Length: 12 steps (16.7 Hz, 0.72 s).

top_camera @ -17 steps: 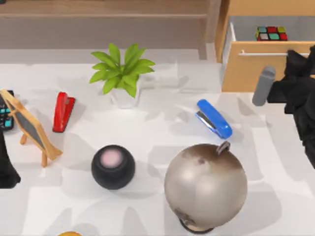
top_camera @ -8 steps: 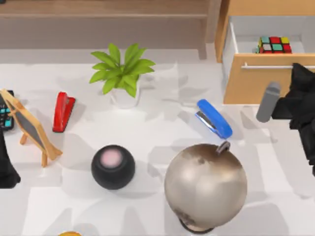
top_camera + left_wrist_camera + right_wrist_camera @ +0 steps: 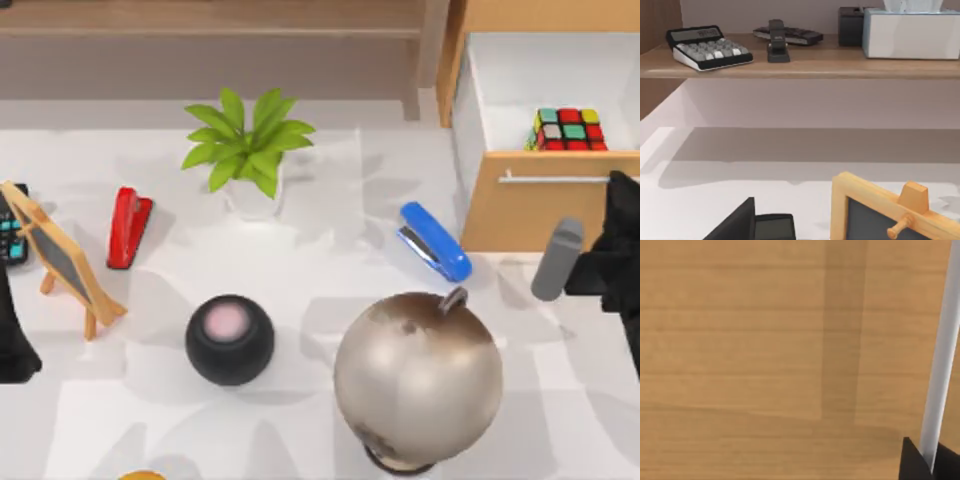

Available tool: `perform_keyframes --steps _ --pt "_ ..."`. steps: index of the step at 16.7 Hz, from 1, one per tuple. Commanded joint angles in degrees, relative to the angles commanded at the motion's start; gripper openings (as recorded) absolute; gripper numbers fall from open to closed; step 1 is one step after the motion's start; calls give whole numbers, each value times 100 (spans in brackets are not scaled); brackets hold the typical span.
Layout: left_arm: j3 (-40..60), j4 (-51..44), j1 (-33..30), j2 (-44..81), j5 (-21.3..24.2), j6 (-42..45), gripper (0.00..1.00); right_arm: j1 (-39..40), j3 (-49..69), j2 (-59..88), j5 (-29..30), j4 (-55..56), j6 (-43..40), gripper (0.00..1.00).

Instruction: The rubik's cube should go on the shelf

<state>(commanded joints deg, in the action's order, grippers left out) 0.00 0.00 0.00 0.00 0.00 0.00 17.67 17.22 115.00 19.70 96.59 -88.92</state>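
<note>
The rubik's cube [image 3: 568,130] sits inside the open drawer [image 3: 545,205] of the wooden cabinet at the back right, close behind the drawer's front panel. My right gripper [image 3: 622,184] is at the drawer's metal handle [image 3: 555,178]. In the right wrist view the handle bar [image 3: 942,355] runs between the dark fingertips [image 3: 914,462], so the gripper [image 3: 935,460] is shut on it. The long wooden shelf [image 3: 210,30] runs along the back left, with its upright [image 3: 432,45] next to the cabinet. My left arm [image 3: 12,340] is parked at the left edge.
On the table stand a potted plant [image 3: 250,150], a red stapler [image 3: 128,227], a blue stapler [image 3: 436,241], a black speaker [image 3: 229,339], a globe [image 3: 418,378] and a small chalkboard [image 3: 60,258]. The shelf board [image 3: 805,67] carries a calculator [image 3: 707,47], a stapler and a tissue box.
The drawer has slid out toward the table's front, drawn by my right gripper on its handle. More of the drawer's inside shows and the cube has moved forward with it.
</note>
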Motion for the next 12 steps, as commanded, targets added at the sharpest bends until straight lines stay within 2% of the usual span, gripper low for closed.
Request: perform_keyframes --steps 5,12 --pt "0 0 0 0 0 0 100 58 -164 -56 57 138 6 0" --pt "0 0 0 0 0 0 100 58 -164 -56 57 138 6 53"
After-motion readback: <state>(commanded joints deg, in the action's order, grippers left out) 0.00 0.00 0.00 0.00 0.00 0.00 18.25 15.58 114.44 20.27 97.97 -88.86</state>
